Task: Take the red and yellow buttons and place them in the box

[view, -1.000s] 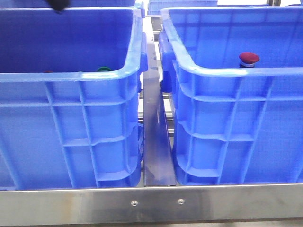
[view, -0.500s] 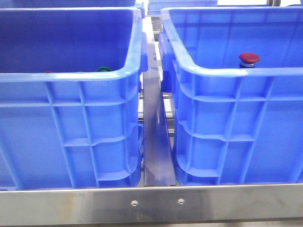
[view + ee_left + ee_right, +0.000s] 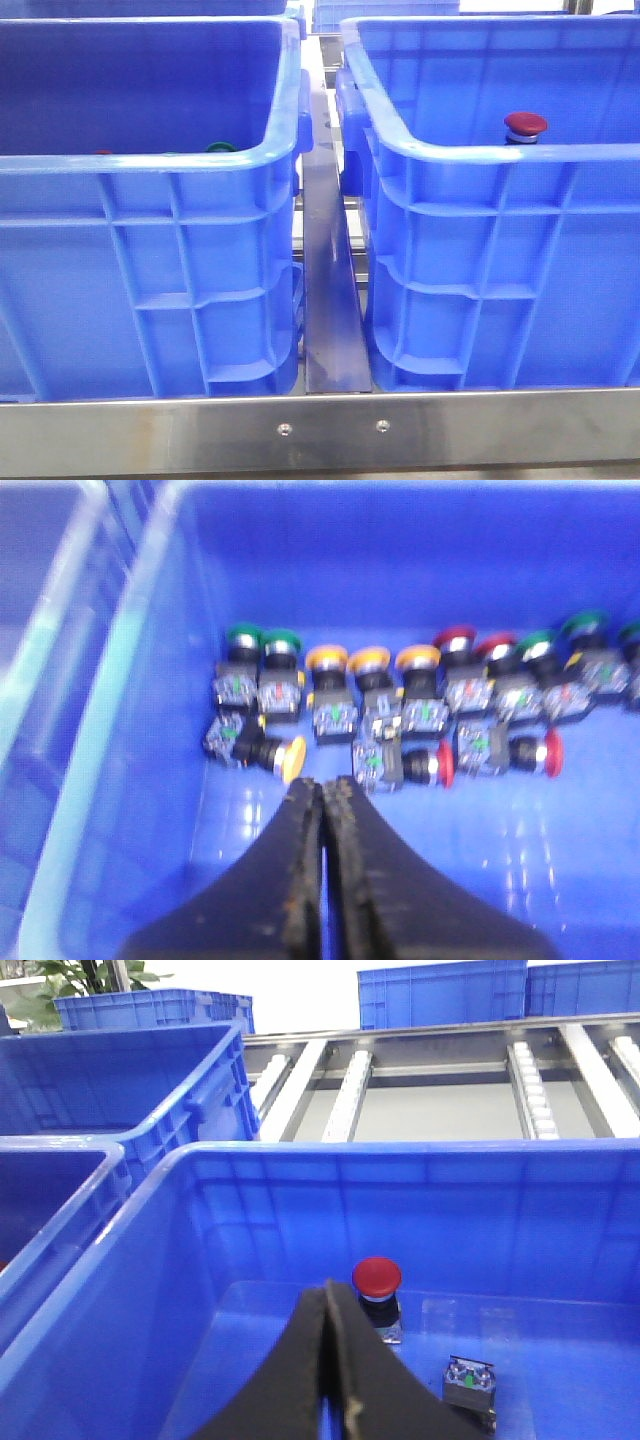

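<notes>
Several red, yellow and green buttons lie in the left blue crate (image 3: 130,780). A row of green, yellow and red buttons (image 3: 455,637) stands there. A yellow one (image 3: 290,759) and a red one (image 3: 445,765) lie on their sides. My left gripper (image 3: 323,785) is shut and empty, high above the left crate. In the right box (image 3: 400,1155) a red button (image 3: 377,1276) stands upright; it also shows in the front view (image 3: 525,124). My right gripper (image 3: 328,1288) is shut and empty, well away from it.
A button body (image 3: 468,1385) with a green dot lies in the right box; its cap does not show. A green cap (image 3: 220,147) peeks over the left crate's rim (image 3: 150,160). A steel rail (image 3: 330,300) runs between the crates. More blue crates (image 3: 440,995) and a roller conveyor (image 3: 530,1080) stand behind.
A dark part of the left arm at the top left of the front view one second ago has gone out of view. The crates and the red button have not moved.
</notes>
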